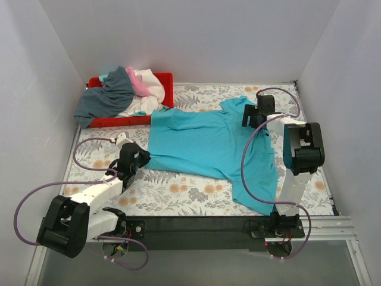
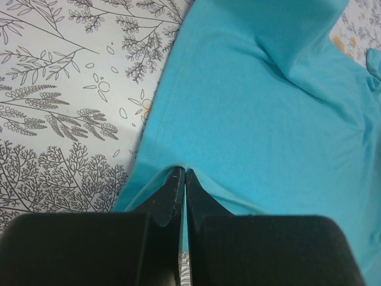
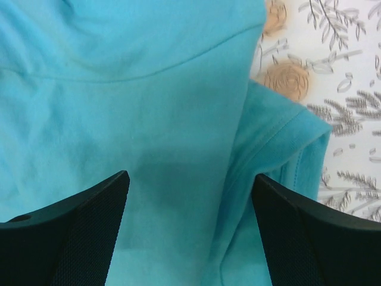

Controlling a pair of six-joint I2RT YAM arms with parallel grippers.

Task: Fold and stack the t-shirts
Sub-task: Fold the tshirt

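1. On the table [image 1: 178,193], the turquoise t-shirt [image 1: 208,146] lies spread flat; the remaining t-shirts [image 1: 113,98] are heaped in the red tray [image 1: 116,123].
2. My left hand [image 2: 182,174] is pressed together, pinching the shirt's near-left hem corner.
3. My right hand [image 3: 189,182] hovers spread above cloth beside a sleeve [image 3: 280,143], gripping nothing.
4. To fold cleanly, I judge the right should grip a matching edge first, then both lift evenly.

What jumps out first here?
A turquoise t-shirt lies spread across the floral table. The left gripper has its fingers shut on the shirt's near-left corner; the right gripper hovers open above its far-right end. A red tray at far left holds heaped grey, white and pink shirts.
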